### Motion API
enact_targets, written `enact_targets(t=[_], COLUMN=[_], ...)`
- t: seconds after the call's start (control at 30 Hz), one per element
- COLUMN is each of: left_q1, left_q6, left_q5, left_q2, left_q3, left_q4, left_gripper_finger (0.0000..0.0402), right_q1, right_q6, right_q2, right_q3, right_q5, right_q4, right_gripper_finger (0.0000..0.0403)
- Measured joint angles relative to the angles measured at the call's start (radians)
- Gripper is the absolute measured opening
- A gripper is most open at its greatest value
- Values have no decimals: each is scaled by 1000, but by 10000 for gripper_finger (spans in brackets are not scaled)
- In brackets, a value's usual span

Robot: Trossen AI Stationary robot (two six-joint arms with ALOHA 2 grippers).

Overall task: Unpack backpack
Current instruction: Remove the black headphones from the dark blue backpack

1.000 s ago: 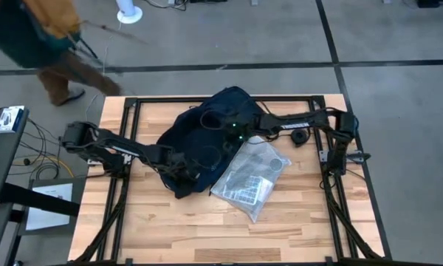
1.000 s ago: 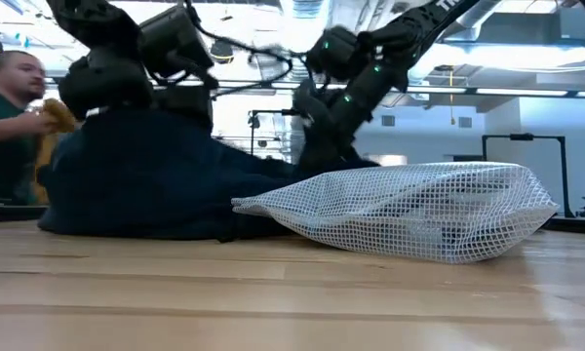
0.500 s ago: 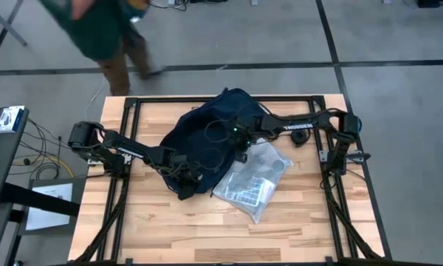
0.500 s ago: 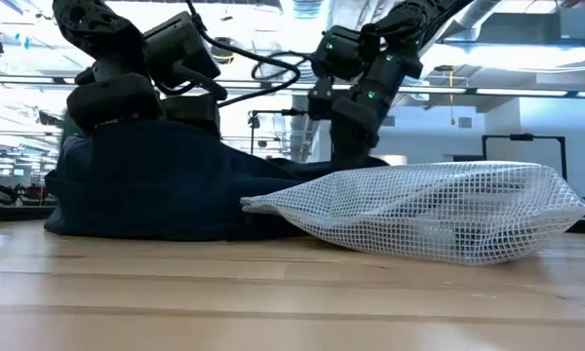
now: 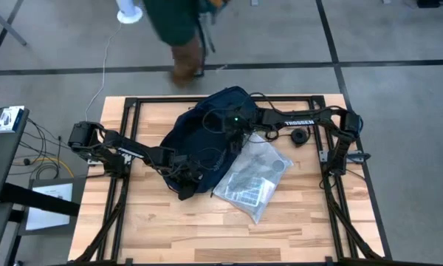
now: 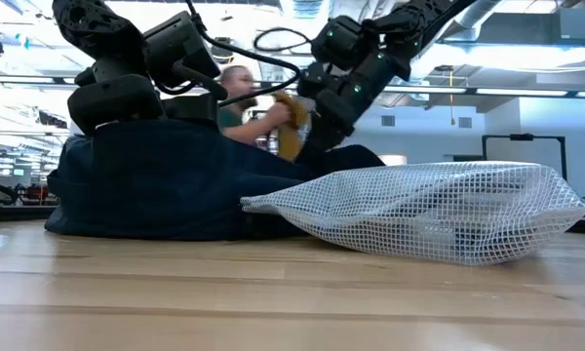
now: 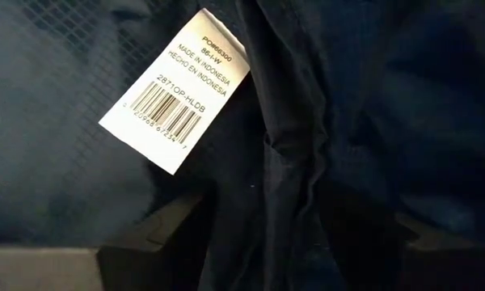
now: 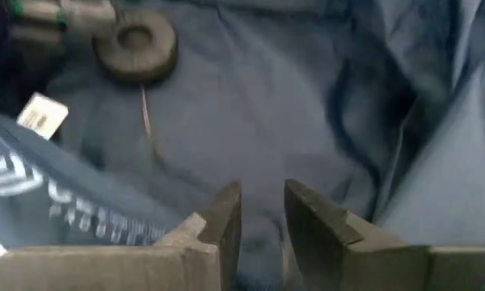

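The dark navy backpack (image 5: 207,137) lies slumped on the wooden table, far of the middle. My left gripper (image 5: 184,174) is at its near-left rim, part open around its fabric; a white barcode label (image 7: 174,89) shows just beyond the fingers. My right gripper (image 8: 263,202) hovers over the backpack's blue fabric (image 8: 250,121), slanting down. Its fingers stand a narrow gap apart with nothing between them. A dark ring (image 8: 136,40) lies on that fabric farther off. In the low view the right gripper (image 6: 322,112) stands above the backpack (image 6: 156,180). My left gripper has a thick upright fold of the backpack's dark fabric (image 7: 307,202) between its two fingers (image 7: 153,242), beside the white label. The fingers slant down from the table's left. How many layers it has cannot be told. The backpack's body rests on the table.
A clear mesh pouch (image 5: 251,177) with flat contents lies on the table against the backpack's near-right side. A small black round thing (image 5: 300,137) sits right of the backpack. A person (image 5: 177,29) walks past the table's far edge, holding something yellow (image 6: 291,122).
My right gripper has risen a little, drawn toward the table's far edge and rolled about its own axis above the backpack. The person behind the table has walked from the left toward the right. The backpack and the pouch have stayed where they were.
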Motion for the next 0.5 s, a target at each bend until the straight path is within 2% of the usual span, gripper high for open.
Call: enact_targets(t=[0.3, 0.5], left_q1=[-4, -15], left_q6=[-3, -16], left_q5=[-6, -13], left_q2=[0, 0], left_q3=[-1, 0], left_q4=[8, 3], left_gripper_finger=[207, 207], right_q1=[-4, -4], right_q6=[11, 19], right_q2=[106, 137], right_q3=[0, -1], right_q5=[-1, -1], right_q4=[143, -114], right_gripper_finger=[88, 87])
